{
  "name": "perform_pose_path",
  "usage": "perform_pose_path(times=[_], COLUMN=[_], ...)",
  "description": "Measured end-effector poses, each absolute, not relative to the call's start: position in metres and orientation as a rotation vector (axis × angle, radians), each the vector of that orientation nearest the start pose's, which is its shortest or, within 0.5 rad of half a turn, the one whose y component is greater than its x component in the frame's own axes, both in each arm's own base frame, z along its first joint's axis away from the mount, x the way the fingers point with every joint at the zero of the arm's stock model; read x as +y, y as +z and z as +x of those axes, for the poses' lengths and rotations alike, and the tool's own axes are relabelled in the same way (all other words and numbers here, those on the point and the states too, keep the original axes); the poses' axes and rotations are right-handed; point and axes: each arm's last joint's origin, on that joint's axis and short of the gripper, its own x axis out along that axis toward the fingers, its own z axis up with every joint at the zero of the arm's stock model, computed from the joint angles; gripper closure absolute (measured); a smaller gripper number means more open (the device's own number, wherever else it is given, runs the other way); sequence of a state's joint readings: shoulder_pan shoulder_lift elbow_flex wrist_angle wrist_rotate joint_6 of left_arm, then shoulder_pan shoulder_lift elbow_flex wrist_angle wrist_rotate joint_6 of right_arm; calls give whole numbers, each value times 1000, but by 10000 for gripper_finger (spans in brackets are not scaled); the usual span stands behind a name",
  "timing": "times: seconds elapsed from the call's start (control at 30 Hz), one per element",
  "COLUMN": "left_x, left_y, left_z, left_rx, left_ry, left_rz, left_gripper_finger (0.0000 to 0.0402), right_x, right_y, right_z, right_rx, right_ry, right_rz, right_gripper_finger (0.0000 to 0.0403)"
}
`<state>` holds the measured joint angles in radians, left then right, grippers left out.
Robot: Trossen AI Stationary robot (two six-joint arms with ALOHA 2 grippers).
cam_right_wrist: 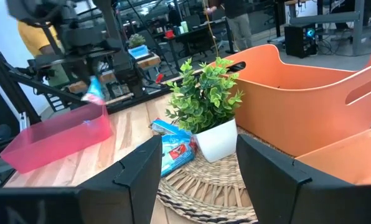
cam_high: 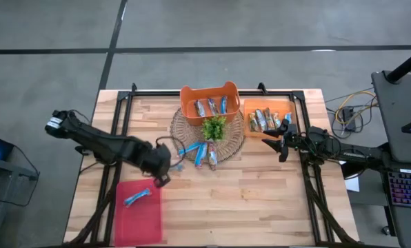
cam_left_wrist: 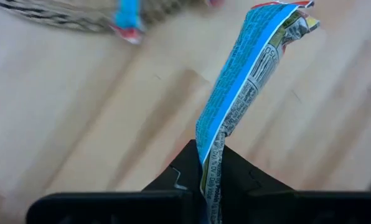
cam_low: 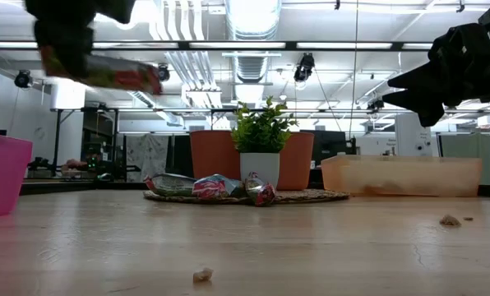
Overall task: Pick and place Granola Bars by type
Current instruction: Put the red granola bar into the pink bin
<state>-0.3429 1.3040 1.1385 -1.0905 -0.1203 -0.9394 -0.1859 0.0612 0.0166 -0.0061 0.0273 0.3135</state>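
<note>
My left gripper (cam_high: 163, 173) is over the table between the woven mat and the pink tray (cam_high: 138, 220), shut on a blue-white granola bar (cam_left_wrist: 248, 81). One blue bar (cam_high: 138, 198) lies in the pink tray. Three bars (cam_high: 203, 154) lie on the mat's near edge by the small plant (cam_high: 214, 127). More blue bars (cam_high: 211, 106) sit in the orange basket, and brownish bars (cam_high: 264, 120) in the orange tray. My right gripper (cam_high: 278, 141) hovers open beside the orange tray's near edge and holds nothing. My left gripper pinches the bar's flat wrapper end (cam_left_wrist: 211, 163) between its two fingers. The rest of the bar sticks out beyond the fingertips. In the low view the bar (cam_low: 105, 72) is lifted clear, high above the table and lying nearly level.
The woven mat (cam_high: 185, 134) with the potted plant is at the table's far middle. The orange basket (cam_high: 209, 91) is behind it and the orange tray (cam_high: 288, 105) is to its right. Bare wood lies across the near half. Crumbs (cam_low: 202, 275) dot the table.
</note>
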Motion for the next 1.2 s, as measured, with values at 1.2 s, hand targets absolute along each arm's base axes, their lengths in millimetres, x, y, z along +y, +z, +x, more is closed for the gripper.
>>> perform_pose_path(times=[1.2], left_x=[-219], left_y=[218], left_z=[120], left_rx=[1217], left_ry=[343], left_rz=[-505], left_gripper_finger=[392], right_x=[-19], right_y=[164], right_z=[99], right_rx=[17], right_ry=[-219], right_rz=[316], right_gripper_finger=[207])
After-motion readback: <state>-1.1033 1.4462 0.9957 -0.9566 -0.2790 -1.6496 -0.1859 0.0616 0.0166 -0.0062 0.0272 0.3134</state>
